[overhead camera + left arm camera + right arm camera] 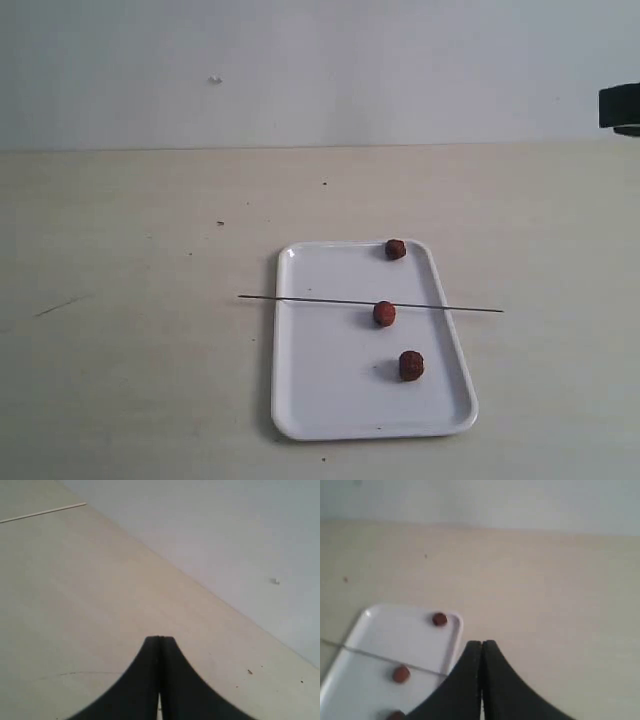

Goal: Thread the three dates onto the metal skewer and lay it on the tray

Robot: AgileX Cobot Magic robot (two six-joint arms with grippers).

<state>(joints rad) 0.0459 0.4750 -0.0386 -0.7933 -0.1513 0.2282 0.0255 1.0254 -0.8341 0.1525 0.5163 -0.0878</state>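
The white tray lies on the table, right of middle. Three dates rest on it: one at the far right corner, one in the middle, one nearer the front. The thin metal skewer lies crosswise over the tray, resting on both long rims, just behind the middle date. In the right wrist view the tray, dates and skewer show beside my right gripper, which is shut and empty, off the tray. My left gripper is shut over bare table.
A pale wall rises behind the beige table. A dark part of an arm shows at the right edge of the exterior view. Small dark specks dot the tabletop.
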